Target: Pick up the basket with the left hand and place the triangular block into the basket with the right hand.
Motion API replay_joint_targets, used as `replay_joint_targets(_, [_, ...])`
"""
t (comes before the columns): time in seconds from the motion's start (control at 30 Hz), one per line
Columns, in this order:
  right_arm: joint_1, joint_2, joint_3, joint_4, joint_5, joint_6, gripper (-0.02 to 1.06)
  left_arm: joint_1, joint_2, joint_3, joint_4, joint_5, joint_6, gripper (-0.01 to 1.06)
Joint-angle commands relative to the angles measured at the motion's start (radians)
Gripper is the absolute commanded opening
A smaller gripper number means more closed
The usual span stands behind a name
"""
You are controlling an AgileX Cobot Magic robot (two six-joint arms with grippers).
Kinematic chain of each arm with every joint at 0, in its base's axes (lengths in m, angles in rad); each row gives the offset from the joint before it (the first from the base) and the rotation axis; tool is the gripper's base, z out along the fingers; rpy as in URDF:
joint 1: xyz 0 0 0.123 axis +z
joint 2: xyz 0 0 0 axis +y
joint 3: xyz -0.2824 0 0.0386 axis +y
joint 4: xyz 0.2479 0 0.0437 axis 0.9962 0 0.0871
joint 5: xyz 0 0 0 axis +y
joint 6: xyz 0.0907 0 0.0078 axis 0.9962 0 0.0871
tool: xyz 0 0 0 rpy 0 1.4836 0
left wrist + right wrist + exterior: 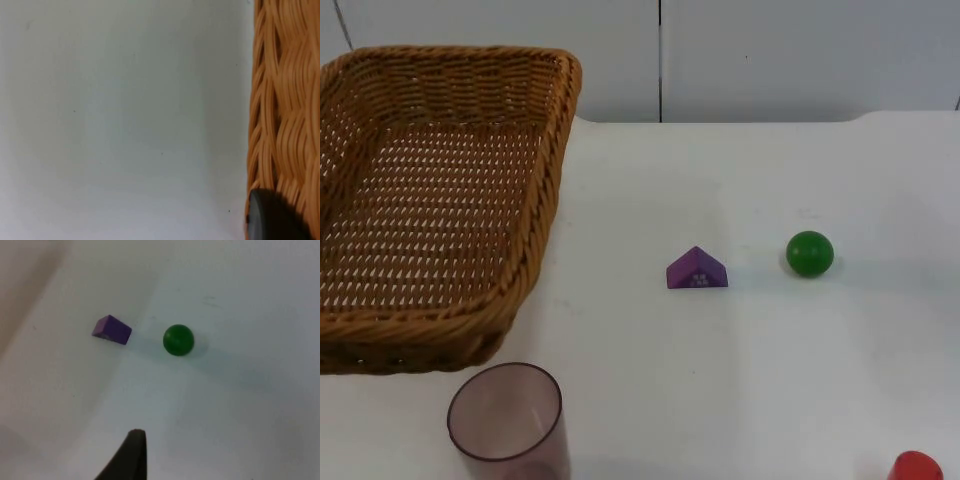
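Basket (430, 190) on tabletop (770, 360), left; left end effector (272, 217) at its rim, right end effector (127, 457) above the tabletop, jaw states indeterminable. Purple block (697, 269) centre, beside green ball (810, 254).

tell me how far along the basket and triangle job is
Done: nothing yet; the wicker basket holds no block. In hand: the left pincer's fingertip is against the basket's woven wall. Left: the purple triangular block lies on the white table beside the green ball, below the right pincer.
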Motion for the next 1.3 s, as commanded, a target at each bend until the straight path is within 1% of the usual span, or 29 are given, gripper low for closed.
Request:
replay_joint_targets(0.0, [-0.003, 0.091, -0.088, 0.012, 0.044, -0.048, 1.05, 0.001, -0.013, 0.0, -0.041, -0.001, 0.005, 0.0])
replay_joint_targets(0.07, [0.024, 0.207, -0.167, 0.005, 0.042, -0.075, 1.05, 0.001, -0.013, 0.0, -0.043, -0.001, 0.005, 0.0])
replay_joint_targets(0.13, [0.091, 0.318, -0.26, -0.045, 0.042, -0.087, 1.05, 0.001, -0.013, 0.0, -0.045, -0.001, 0.005, 0.0])
replay_joint_targets(0.17, [0.091, 0.318, -0.26, -0.045, 0.042, -0.087, 1.05, 0.001, -0.013, 0.0, -0.045, -0.001, 0.005, 0.0])
replay_joint_targets(0.23, [0.17, 0.438, -0.35, -0.129, 0.042, -0.086, 1.05, 0.001, -0.013, 0.0, -0.045, 0.001, 0.005, 0.0])
replay_joint_targets(0.27, [0.229, 0.516, -0.423, -0.177, 0.042, -0.086, 1.05, 0.001, -0.013, 0.0, -0.045, 0.001, 0.005, 0.0])
replay_joint_targets(0.3, [0.263, 0.574, -0.469, -0.194, 0.046, -0.083, 1.05, 0.001, -0.013, 0.0, -0.045, 0.001, 0.005, 0.0])
replay_joint_targets(0.37, [0.273, 0.602, -0.485, -0.199, 0.046, -0.083, 1.05, 0.001, -0.013, 0.0, -0.045, 0.001, 0.005, 0.0])
replay_joint_targets(0.4, [0.298, 0.655, -0.527, -0.201, 0.046, -0.093, 1.05, 0.001, -0.013, 0.0, -0.045, 0.001, 0.005, 0.0])
replay_joint_targets(0.53, [0.366, 0.83, -0.666, -0.201, 0.046, -0.183, 1.05, 0.001, -0.013, 0.0, -0.045, 0.005, 0.005, 0.0])
replay_joint_targets(0.57, [0.366, 0.83, -0.666, -0.201, 0.046, -0.183, 1.05, 0.001, -0.013, 0.0, -0.045, 0.005, 0.005, 0.0])
replay_joint_targets(0.7, [0.417, 0.984, -0.774, -0.199, 0.048, -0.275, 1.05, 0.001, -0.013, 0.0, -0.045, 0.01, 0.005, 0.0])
replay_joint_targets(0.73, [0.429, 1.02, -0.794, -0.199, 0.047, -0.281, 1.05, 0.001, -0.013, 0.0, -0.045, 0.012, 0.005, 0.0])
replay_joint_targets(0.77, [0.429, 1.02, -0.794, -0.199, 0.047, -0.281, 1.05, 0.001, -0.013, 0.0, -0.045, 0.012, 0.005, 0.0])
replay_joint_targets(0.87, [0.448, 1.118, -0.823, -0.199, 0.019, -0.349, 1.05, 0.001, -0.013, 0.0, -0.045, 0.027, 0.005, 0.0])
replay_joint_targets(0.9, [0.448, 1.118, -0.823, -0.199, 0.019, -0.349, 1.05, 0.001, -0.013, 0.0, -0.045, 0.027, 0.005, 0.0])
replay_joint_targets(0.97, [0.448, 1.162, -0.826, -0.199, -0.015, -0.364, 1.05, 0.001, -0.013, 0.0, -0.045, 0.027, 0.005, 0.0])
replay_joint_targets(1.13, [0.448, 1.226, -0.826, -0.197, -0.058, -0.408, 1.05, 0.001, -0.013, 0.0, -0.045, 0.027, 0.005, 0.0])
replay_joint_targets(1.2, [0.448, 1.252, -0.826, -0.187, -0.086, -0.434, 1.05, 0.001, -0.013, 0.0, -0.045, 0.027, 0.005, 0.0])
replay_joint_targets(1.23, [0.45, 1.262, -0.826, -0.167, -0.097, -0.45, 1.04, 0.001, -0.013, 0.0, -0.045, 0.027, 0.005, 0.0])
replay_joint_targets(1.27, [0.45, 1.262, -0.826, -0.167, -0.097, -0.45, 1.04, 0.001, -0.013, 0.0, -0.045, 0.027, 0.005, 0.0])
